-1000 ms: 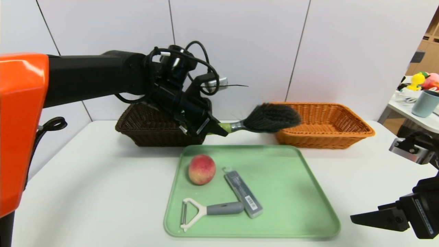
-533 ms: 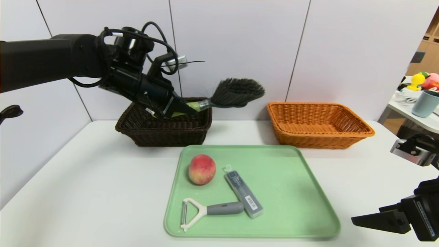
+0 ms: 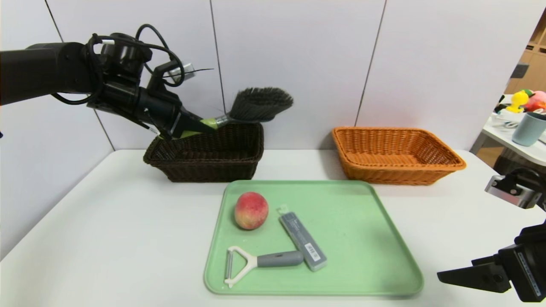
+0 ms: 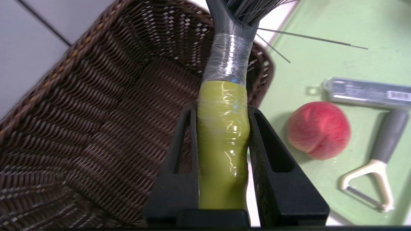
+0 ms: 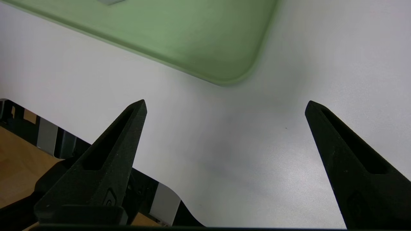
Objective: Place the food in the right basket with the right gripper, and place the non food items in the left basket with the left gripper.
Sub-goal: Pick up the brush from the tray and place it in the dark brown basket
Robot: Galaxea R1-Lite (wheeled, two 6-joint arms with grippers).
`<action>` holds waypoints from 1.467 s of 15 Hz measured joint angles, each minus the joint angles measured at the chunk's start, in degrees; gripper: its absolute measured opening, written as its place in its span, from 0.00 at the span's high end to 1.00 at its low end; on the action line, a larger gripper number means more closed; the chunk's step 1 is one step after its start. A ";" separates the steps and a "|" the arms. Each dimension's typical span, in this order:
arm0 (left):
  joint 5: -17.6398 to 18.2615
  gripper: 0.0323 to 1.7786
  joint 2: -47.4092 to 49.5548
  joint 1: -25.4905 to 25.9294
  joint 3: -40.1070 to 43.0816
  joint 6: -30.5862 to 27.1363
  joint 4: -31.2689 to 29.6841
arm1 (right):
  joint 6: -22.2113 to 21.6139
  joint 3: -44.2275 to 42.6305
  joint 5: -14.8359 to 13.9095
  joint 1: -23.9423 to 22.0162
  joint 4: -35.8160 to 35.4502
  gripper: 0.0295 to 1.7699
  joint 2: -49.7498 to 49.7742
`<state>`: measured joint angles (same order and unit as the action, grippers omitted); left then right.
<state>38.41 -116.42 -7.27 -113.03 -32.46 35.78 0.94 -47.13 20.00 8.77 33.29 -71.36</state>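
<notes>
With my left gripper (image 4: 223, 154) I am clasping the brush (image 3: 260, 104) by its green handle, both jaws pressing against its sides, and I am holding it above the dark brown basket (image 3: 204, 166). Its black bristles are pointing toward my right, reaching out past that basket's rim (a few stray ones are sticking out on their own). My right gripper (image 5: 225, 107) is hovering over the white table (image 3: 119, 221), near the right front corner of the green tray (image 3: 362, 238), its jaws spread wide with nothing between them. On the tray, the peach (image 3: 251, 210) is sitting toward the left, behind the peeler (image 3: 279, 259), whose white head is facing my left. The slim grey case (image 3: 303, 241) is lying at a slant to the right of the peach, its barcode end just beside the tip of the peeler's grey handle. The orange wicker basket (image 3: 401, 170) is standing behind the tray's right part, well apart from the dark brown one, and I am seeing only bare weave inside it.
</notes>
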 joint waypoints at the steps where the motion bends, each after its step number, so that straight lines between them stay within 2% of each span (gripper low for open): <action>1: 0.85 0.74 -0.48 1.49 0.00 -0.48 -0.28 | 0.00 0.00 -0.06 -0.01 -0.02 0.03 0.00; 3: 2.43 0.74 -1.41 3.94 0.00 -1.29 -0.37 | 0.00 0.00 -0.09 -0.15 -0.06 0.03 0.00; 7: 2.74 0.74 -2.85 6.34 0.00 -3.43 -0.17 | 0.02 0.13 -0.11 -0.26 -0.20 0.03 -0.05; 20: 4.63 0.74 -5.91 8.23 0.00 -4.13 0.02 | -0.01 0.39 -0.16 -0.34 -0.26 0.03 -0.07; 22: 4.80 0.61 -6.16 8.28 0.00 -5.05 0.00 | 0.00 0.44 -0.16 -0.34 -0.26 0.03 -0.07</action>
<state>43.22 -122.58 1.01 -113.03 -37.51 35.78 0.94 -46.69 19.85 8.42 33.04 -71.44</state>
